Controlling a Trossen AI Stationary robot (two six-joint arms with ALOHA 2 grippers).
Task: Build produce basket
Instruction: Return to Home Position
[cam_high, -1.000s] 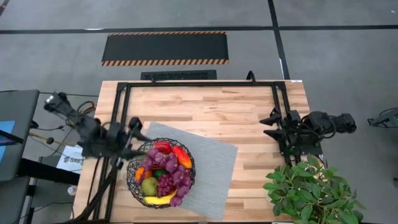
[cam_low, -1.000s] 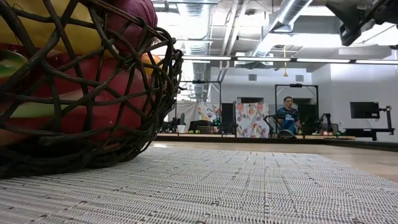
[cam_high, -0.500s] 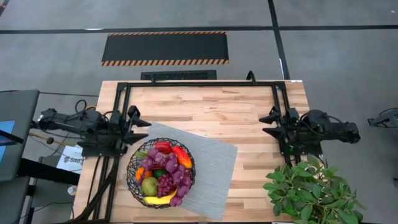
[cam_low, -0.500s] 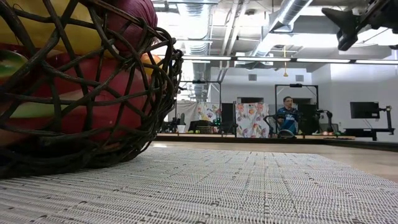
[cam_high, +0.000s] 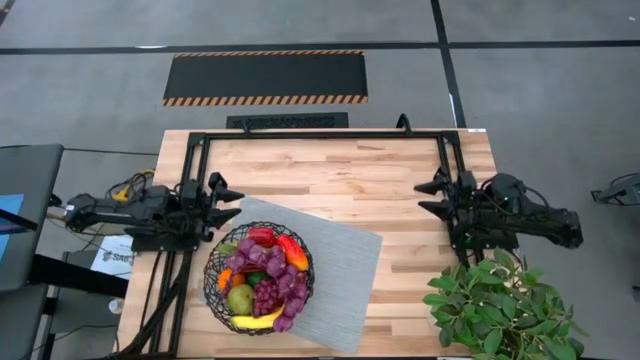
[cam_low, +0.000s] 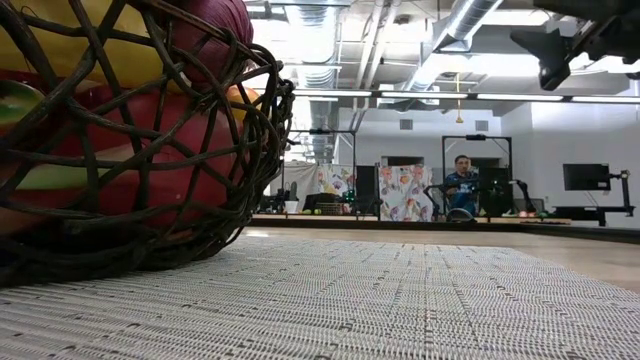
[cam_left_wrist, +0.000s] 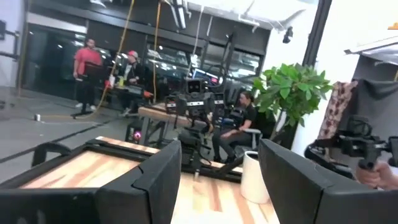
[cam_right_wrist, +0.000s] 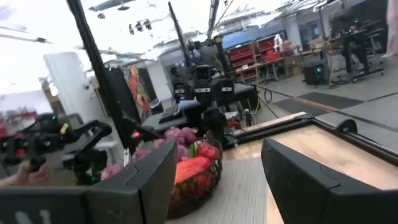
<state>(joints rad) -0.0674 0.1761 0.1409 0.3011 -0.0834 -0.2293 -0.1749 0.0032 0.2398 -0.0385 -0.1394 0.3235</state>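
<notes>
- High view first: where is the basket (cam_high: 207, 282)?
- At 7 o'clock on the table (cam_high: 330, 170). It stands upright on the grey mat (cam_high: 345, 270) and is heaped with produce (cam_high: 262, 275).
- What shows inside?
- Purple grapes (cam_high: 268, 295) sit in the middle and a banana (cam_high: 258, 321) lies along the rim at 6 o'clock. A red pepper (cam_high: 262, 236) is at 12 o'clock and a green fruit (cam_high: 240, 298) at 8 o'clock.
- And the 2 grippers?
- The left gripper (cam_high: 232, 202) hangs at the table's 9 o'clock edge, near the mat's corner. It is at 11 o'clock from the basket and apart from it. Its fingers are spread wide and hold nothing; the left wrist view shows a clear gap between them.
- The other 1?
- The right gripper (cam_high: 421, 197) is at 3 o'clock, well apart from the basket, and is also spread wide and empty. A plant (cam_high: 500, 305) stands at 5 o'clock, beside that arm.
- Low view?
- The basket's woven wall fills the 9 o'clock side and rests on the mat's weave. Yellow and red produce press against the mesh. A person (cam_low: 462, 185) sits far back in the room.
</notes>
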